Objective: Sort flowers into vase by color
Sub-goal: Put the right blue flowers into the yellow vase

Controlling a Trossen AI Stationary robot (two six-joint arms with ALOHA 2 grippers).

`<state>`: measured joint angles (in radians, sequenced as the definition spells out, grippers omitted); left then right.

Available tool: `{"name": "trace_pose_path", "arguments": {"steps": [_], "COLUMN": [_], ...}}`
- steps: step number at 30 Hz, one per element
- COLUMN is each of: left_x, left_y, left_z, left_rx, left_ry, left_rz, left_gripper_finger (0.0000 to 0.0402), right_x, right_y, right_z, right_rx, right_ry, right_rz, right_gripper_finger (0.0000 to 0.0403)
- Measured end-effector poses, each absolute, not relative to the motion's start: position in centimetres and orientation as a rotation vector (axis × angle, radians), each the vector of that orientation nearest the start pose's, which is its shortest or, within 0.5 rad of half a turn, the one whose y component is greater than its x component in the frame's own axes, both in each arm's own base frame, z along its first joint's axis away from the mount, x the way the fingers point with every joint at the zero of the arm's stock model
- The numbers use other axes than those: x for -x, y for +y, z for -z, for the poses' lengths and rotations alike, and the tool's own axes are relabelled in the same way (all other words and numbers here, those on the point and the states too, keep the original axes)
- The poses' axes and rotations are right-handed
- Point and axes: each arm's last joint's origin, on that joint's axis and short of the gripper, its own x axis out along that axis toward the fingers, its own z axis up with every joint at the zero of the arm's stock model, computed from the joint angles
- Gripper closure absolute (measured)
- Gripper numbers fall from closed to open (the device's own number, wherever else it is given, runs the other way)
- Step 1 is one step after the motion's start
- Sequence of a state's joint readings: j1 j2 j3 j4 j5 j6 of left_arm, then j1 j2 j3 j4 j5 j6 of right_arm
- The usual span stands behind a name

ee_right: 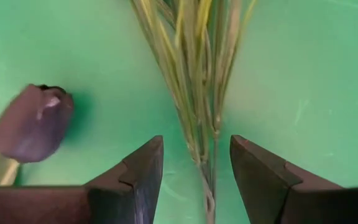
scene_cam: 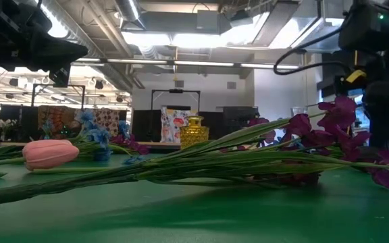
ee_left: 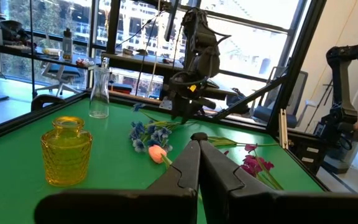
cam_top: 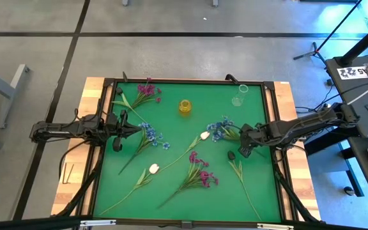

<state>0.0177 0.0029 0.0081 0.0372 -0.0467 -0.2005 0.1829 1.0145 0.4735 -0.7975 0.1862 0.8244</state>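
Observation:
Several artificial flowers lie flat on the green mat. These include a blue cluster [cam_top: 151, 135], two white tulips [cam_top: 204, 135] [cam_top: 153, 168], magenta sprays [cam_top: 147, 92] [cam_top: 200, 176] and a dark bud [cam_top: 232, 154]. My right gripper [cam_top: 241, 144] points down, open. Its fingers stand on either side of a second blue flower's [cam_top: 221, 128] green stem bundle [ee_right: 194, 74] without touching it. The dark bud [ee_right: 33, 121] lies just beside them. My left gripper [cam_top: 137, 129] is shut [ee_left: 197, 138] and held level above the mat, next to the first blue cluster.
A yellow glass vase [cam_top: 184, 107] and a clear glass vase [cam_top: 240, 94] stand upright near the far edge of the mat. They also show in the left wrist view as the yellow vase [ee_left: 66, 149] and the clear vase [ee_left: 99, 93]. A raised dark frame [cam_top: 190, 81] borders the mat.

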Motion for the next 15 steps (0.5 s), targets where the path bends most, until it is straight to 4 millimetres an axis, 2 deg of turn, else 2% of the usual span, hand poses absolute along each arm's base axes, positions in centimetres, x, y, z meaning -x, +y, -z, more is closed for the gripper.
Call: {"name": "trace_pose_path", "arguments": {"steps": [10, 15], "left_x": [-9.7, -9.7], "left_y": [0.3, 0.3], "left_z": [-17.0, -17.0], "left_rx": [0.201, 0.201], "left_ry": [-0.049, -0.049], "left_rz": [-0.06, -0.059], "left_gripper_finger": [0.0401, 0.0401], "right_x": [-14.3, -14.7], "right_y": [0.9, 0.2], "right_z": [-15.4, -15.4], "right_rx": [-0.494, -0.501], "right_ry": [1.167, 1.144], "right_rz": [0.616, 0.603], "right_gripper_finger": [0.0217, 0.0217]}}
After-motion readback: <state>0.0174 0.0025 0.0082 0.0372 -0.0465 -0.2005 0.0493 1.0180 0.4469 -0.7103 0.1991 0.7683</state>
